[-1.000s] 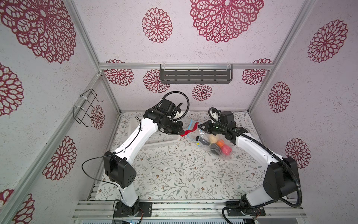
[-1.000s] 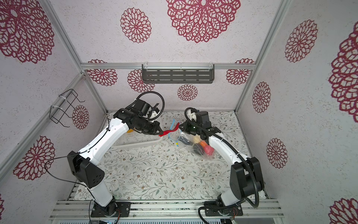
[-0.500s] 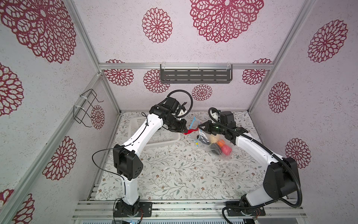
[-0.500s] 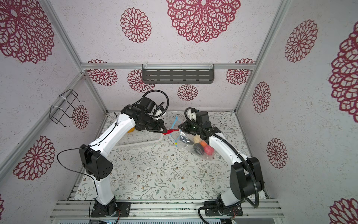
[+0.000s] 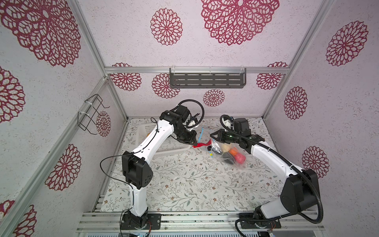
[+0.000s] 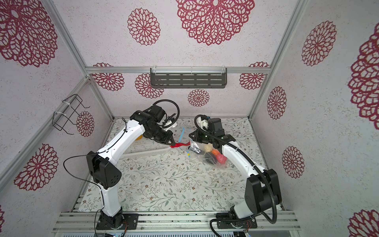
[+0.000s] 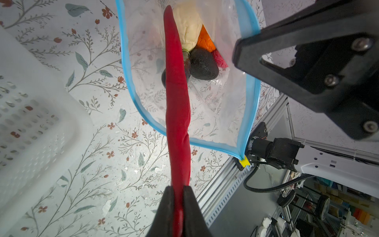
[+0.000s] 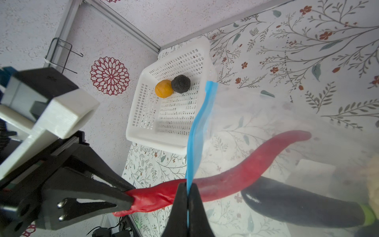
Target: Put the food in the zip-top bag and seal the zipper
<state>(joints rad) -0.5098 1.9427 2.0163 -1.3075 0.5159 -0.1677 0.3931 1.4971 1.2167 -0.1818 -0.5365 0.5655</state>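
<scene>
Inside the zip-top bag (image 7: 217, 106) lie cream, orange, pink and black foods (image 5: 232, 152). At its mouth the right gripper (image 8: 187, 187) pinches the blue zipper (image 8: 196, 131); the left gripper (image 7: 178, 189) grips the red chilli (image 7: 177, 98), tip poking into the bag. Beyond the bag, a white basket (image 8: 155, 141) holds a yellow-orange ball (image 8: 163, 87) and black lump (image 8: 180, 83).

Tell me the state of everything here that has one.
zip-top bag: mouth open, food inside.
zipper: unsealed, yellow slider at one end.
red chilli: gripped, tip inside bag mouth.
white basket: holds orange ball, black ball.
left gripper: shut on red chilli.
right gripper: shut on zipper.
</scene>
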